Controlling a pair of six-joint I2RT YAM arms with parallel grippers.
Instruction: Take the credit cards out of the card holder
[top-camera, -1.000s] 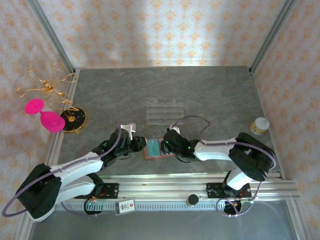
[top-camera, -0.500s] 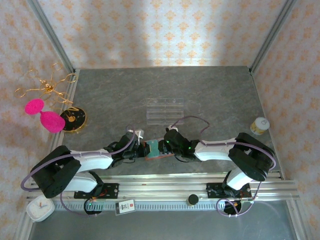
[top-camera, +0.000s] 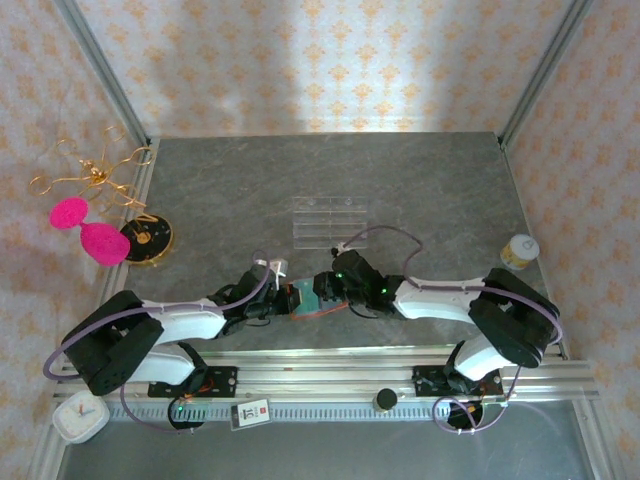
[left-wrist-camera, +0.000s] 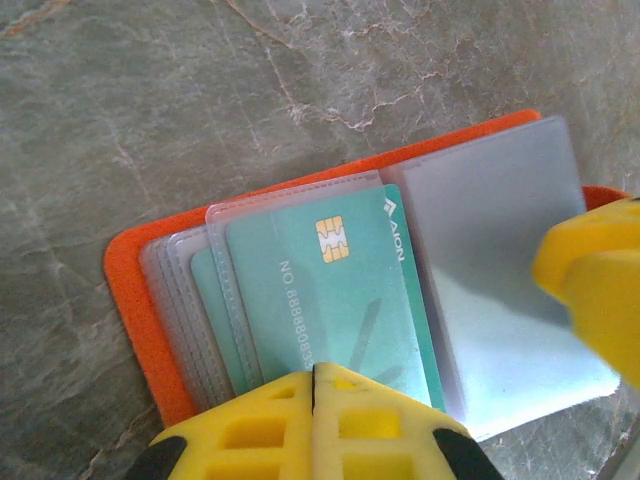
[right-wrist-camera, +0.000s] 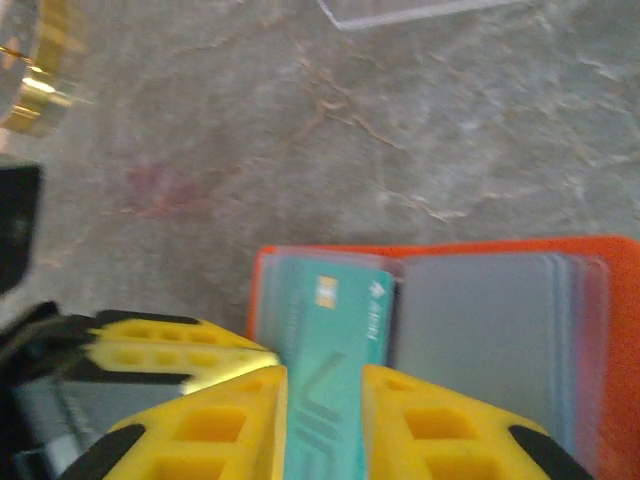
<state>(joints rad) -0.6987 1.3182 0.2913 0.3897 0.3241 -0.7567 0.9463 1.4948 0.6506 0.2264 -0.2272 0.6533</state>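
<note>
The orange-red card holder (left-wrist-camera: 125, 290) lies open on the table, its grey inner panel (left-wrist-camera: 500, 260) to one side. A teal-green credit card (left-wrist-camera: 330, 290) with a gold chip sits in a clear sleeve on the other side. No dark card can be seen. My left gripper (left-wrist-camera: 315, 372) is shut, its tips together over the card's near edge. My right gripper (right-wrist-camera: 325, 375) is open, its fingers straddling the teal card (right-wrist-camera: 335, 330) just above the holder (right-wrist-camera: 620, 300). In the top view both grippers, left (top-camera: 278, 298) and right (top-camera: 322, 290), meet over the holder (top-camera: 310, 308).
A clear acrylic slotted rack (top-camera: 330, 222) lies behind the holder. A black-and-gold clock (top-camera: 147, 238), pink objects (top-camera: 90, 230) and gold wire (top-camera: 90, 170) sit at the left edge, a small jar (top-camera: 520, 250) at the right. A white timer (top-camera: 80, 415) rests below the rail.
The left arm stretched out low and brought its gripper onto the holder's left side. The right gripper edged slightly left over the card. The holder stayed put.
</note>
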